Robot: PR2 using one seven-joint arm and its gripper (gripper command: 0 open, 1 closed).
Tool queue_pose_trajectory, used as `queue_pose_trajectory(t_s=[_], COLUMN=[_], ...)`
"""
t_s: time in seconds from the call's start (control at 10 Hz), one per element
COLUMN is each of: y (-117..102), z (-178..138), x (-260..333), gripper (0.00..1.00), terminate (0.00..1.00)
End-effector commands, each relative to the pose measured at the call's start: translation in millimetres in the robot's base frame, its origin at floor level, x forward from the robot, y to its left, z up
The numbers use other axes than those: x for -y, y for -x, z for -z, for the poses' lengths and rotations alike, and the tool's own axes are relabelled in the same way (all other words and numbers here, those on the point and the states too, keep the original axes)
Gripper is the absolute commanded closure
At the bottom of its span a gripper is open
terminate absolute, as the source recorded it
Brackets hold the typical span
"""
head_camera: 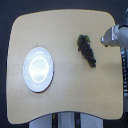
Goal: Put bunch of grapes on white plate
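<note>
A: Nearest the camera you have the bare front of the wooden table (pixel 70 107), by my reading of this overhead view. Note the white plate (pixel 38 69): nothing on it, toward the exterior view's left.

B: And the bunch of grapes (pixel 86 49)?

A: Lying on the table well apart from the plate, leafy stem end pointing to the far edge. Log the task as not begun: grasp, carry and placement all remain.

B: Arm pose?

A: Your gripper (pixel 105 39) comes in from the exterior view's right, near the grapes but not touching them. Too blurred to resolve the fingers; you cannot tell if they're spread or closed. It holds nothing, as far as I can judge.
</note>
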Motion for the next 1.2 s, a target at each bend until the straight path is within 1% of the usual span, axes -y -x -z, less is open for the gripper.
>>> queue_pose_trajectory(t_s=[0.0, 0.3, 0.5, 0.6, 0.7, 0.9, 1.1], y=[-0.3, -8.4, -27.3, -33.5, -39.5, -43.0, -48.3], z=[1.1, 18.0, 26.1, 33.4, 39.3, 58.5, 77.8], x=[-0.8, -34.6, -59.7, -79.7, -87.5, -121.7, -139.4], gripper=[0.00, 0.00, 0.00, 0.00, 0.00, 0.00, 0.00], terminate=[0.00, 0.00, 0.00, 0.00, 0.00, 0.00, 0.00])
